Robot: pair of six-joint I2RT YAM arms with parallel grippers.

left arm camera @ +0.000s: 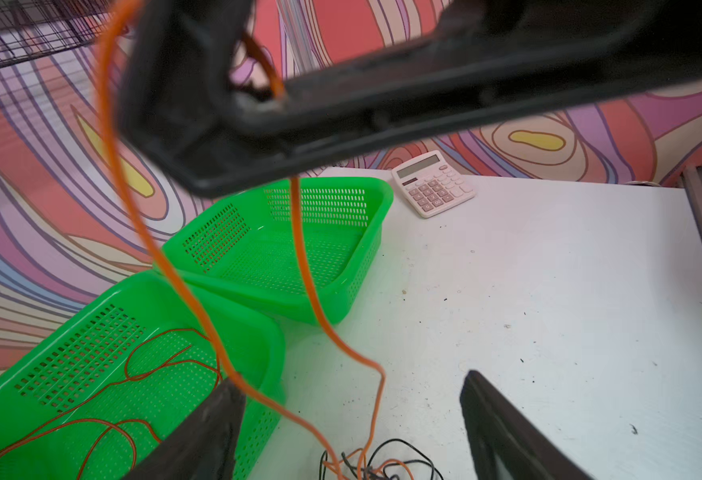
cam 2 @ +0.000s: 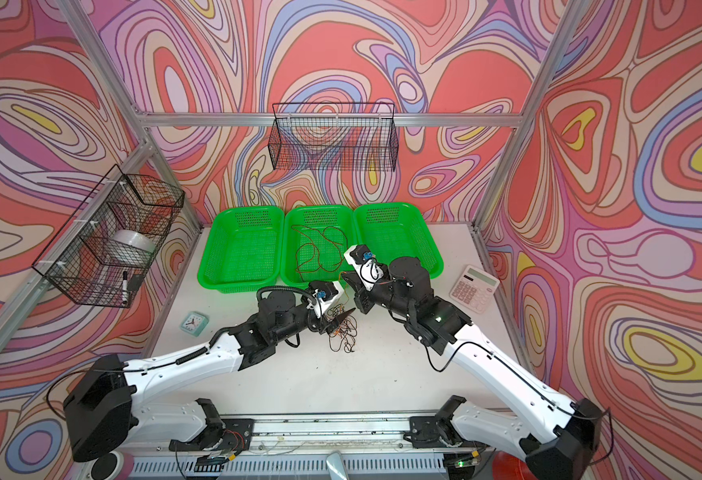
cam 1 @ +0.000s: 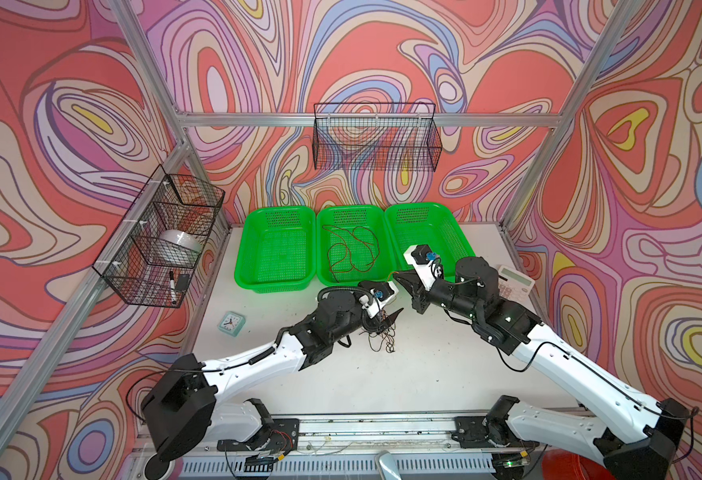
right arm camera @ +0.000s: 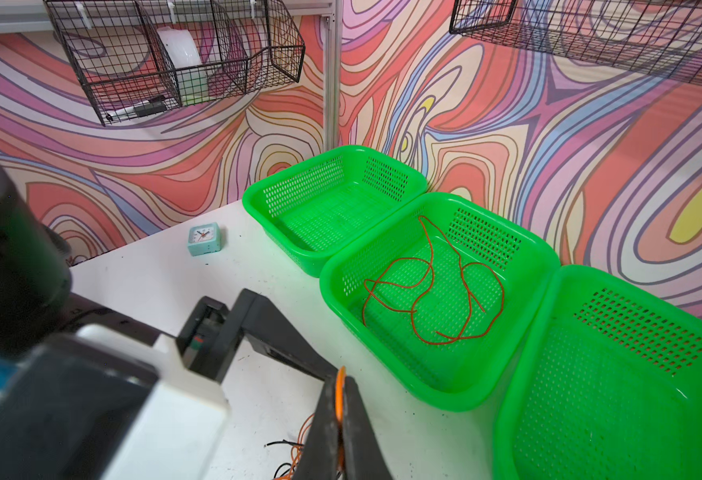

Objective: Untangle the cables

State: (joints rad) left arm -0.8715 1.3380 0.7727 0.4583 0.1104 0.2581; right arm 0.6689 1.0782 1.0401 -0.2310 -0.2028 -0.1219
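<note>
Surface [cam 2: 382, 365] white. Three green baskets in a row at 12 o'clock; middle basket [cam 2: 319, 216] holds a loose dark red cable [cam 2: 320, 251]. Centre: tangle of black and orange cables [cam 2: 343, 338], left end effector [cam 2: 341, 318] just above it. Right end effector [cam 2: 346, 279] at the tangle's 12 o'clock, orange cable [cam 2: 342, 274] at its tip. Calculator [cam 2: 474, 289] at 3 o'clock, small clock [cam 2: 194, 323] at 9 o'clock.

White table [cam 1: 424, 374], flat, scuffed, dotted with small dark specks. Along far edge: three green mesh baskets in a row, rim against rim: left basket [cam 1: 284, 218], middle basket [cam 1: 349, 216], right basket [cam 1: 413, 214]. Toward left side, well apart from baskets: small teal clock [cam 1: 231, 323]. By right edge, near right basket: pale calculator [cam 2: 474, 289]. Toward centre, in front of middle basket: loose tangle of thin black and orange cables [cam 1: 384, 338] on bare top.
</note>
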